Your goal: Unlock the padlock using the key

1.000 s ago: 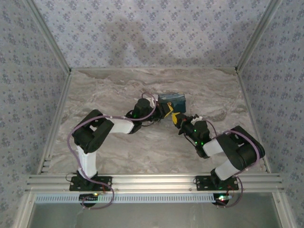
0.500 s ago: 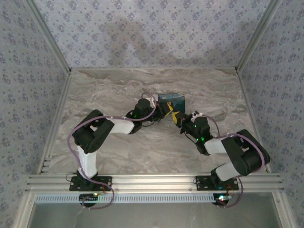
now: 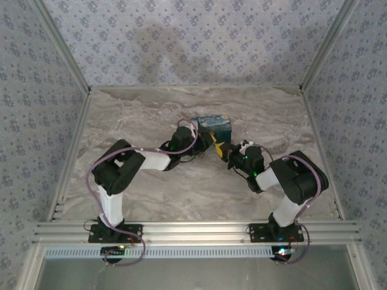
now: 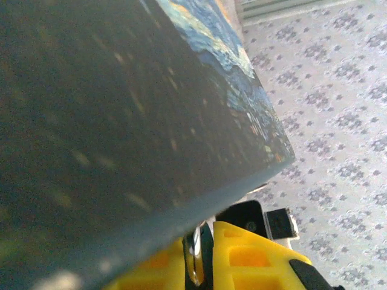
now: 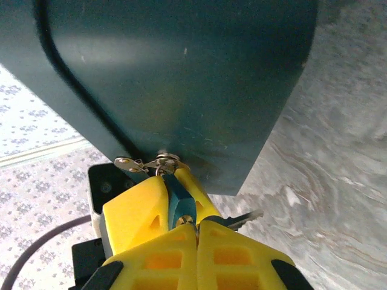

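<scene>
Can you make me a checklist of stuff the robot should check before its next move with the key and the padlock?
1. Grip: right end effector shut on the key: ok.
2. Hold: left end effector clamping the padlock from both sides: ok.
3. Key blade inside the padlock: not ok, its tip pokes out sideways over the table.
4. Keyhole facing the key: cannot tell, it is hidden.
5. Blue box sitting on the table: ok.

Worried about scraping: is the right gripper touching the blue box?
Apart. The right wrist view shows the right gripper short of the blue box, with marble table visible between them.
</scene>
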